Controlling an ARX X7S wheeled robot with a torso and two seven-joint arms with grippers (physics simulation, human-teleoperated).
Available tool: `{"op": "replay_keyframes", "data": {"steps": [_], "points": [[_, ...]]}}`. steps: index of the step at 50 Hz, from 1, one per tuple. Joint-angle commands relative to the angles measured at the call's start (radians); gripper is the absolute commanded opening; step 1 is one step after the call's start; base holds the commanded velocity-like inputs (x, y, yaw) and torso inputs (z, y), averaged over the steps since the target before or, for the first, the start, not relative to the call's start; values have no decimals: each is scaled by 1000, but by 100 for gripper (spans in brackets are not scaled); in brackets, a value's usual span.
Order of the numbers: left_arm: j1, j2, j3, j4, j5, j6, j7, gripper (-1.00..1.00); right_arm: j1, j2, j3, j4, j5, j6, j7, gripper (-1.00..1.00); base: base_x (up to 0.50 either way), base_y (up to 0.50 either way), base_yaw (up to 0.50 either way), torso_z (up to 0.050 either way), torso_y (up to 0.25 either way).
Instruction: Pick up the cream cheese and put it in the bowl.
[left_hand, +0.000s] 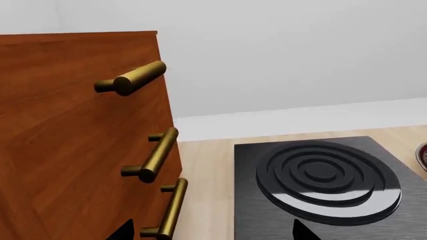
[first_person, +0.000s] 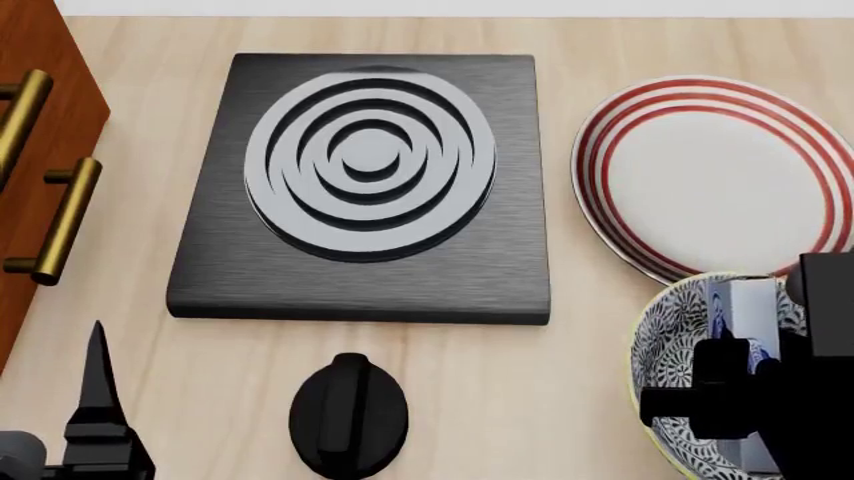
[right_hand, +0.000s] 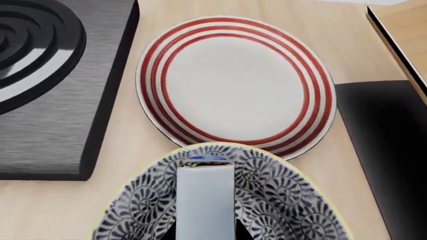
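The cream cheese (right_hand: 205, 200), a pale blue-grey box with a blue logo at its far end, stands inside the bowl (right_hand: 280, 195). My right gripper (right_hand: 205, 232) is shut on it, with a black fingertip pressed against each side. In the head view the box (first_person: 742, 310) shows within the patterned bowl (first_person: 663, 340) at the lower right, partly covered by the right arm (first_person: 747, 400). My left gripper (left_hand: 212, 231) is open and empty, its tips wide apart between the cabinet and the stove; one of its fingers (first_person: 96, 385) shows at the lower left.
A white plate with red rings (first_person: 721, 170) lies just beyond the bowl. A black stove plate with a ringed burner (first_person: 367, 180) fills the middle, with its knob (first_person: 348, 415) in front. A wooden cabinet with brass handles (left_hand: 67, 150) stands at the left.
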Motion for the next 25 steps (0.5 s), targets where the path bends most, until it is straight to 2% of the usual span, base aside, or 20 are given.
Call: {"op": "replay_keyframes", "data": {"steps": [1,25], "points": [[-4,-2,1,0,-4,-5,-3,100,13,-5,5,7,-31,7,-11,-100,0,0,0,0,10],[-2,-5,5,-4,-3,3,-7,100,5,-29,-9,48,-59,-9,-42,-100,0,0,0,0,0]]}}
